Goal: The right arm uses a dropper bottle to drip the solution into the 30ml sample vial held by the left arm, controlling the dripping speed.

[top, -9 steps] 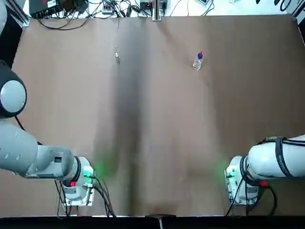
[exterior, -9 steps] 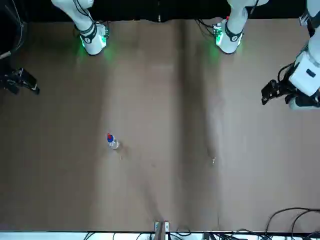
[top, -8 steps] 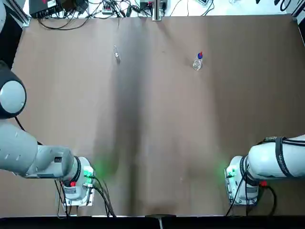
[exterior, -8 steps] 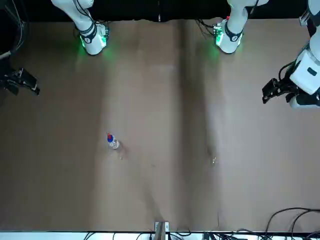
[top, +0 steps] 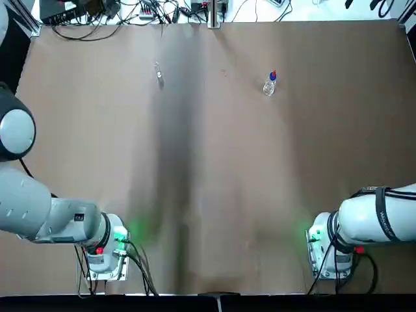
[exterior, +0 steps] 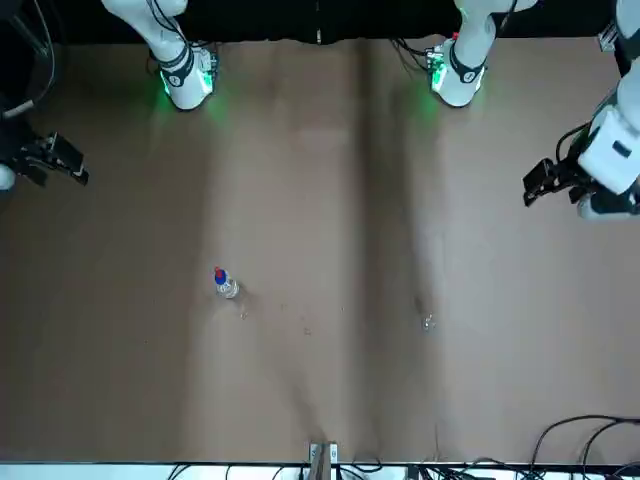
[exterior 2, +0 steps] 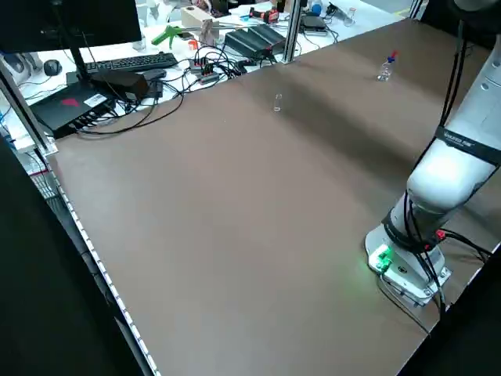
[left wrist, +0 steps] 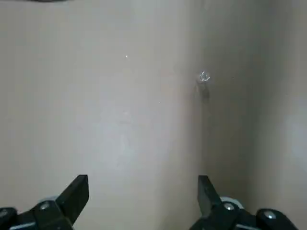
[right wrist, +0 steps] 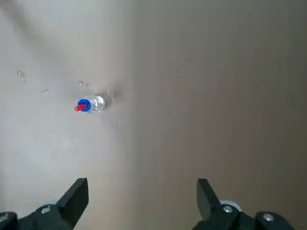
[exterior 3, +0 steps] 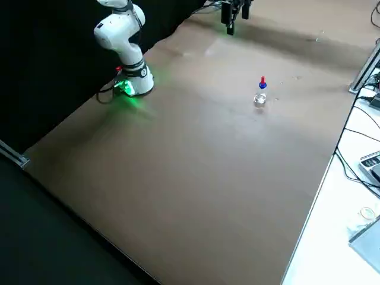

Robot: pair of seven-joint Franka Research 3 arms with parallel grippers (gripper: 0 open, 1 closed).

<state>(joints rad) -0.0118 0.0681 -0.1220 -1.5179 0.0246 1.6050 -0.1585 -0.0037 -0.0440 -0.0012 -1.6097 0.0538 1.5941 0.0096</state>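
Two white robot arms reach over a brown table from its near edge, bases well apart. The dropper bottle (top: pixel 270 84), clear with a blue collar and red top, stands upright on the far part of the table, right of the middle. The sample vial (top: pixel 159 75), slim and clear, is also on the far part, left of the middle and well apart from the bottle. The left gripper (left wrist: pixel 143 188) is above the table's left side; its two black fingers are spread wide with nothing between them. The right gripper (right wrist: pixel 142 189) is above the table at the far right, nearer the bottle than the vial, and it too is released, its fingers spread and holding nothing. Small clear drops (right wrist: pixel 20 74) dot the table near the bottle. Beyond the far edge, black cables (top: pixel 97 36) lie tangled at the left.
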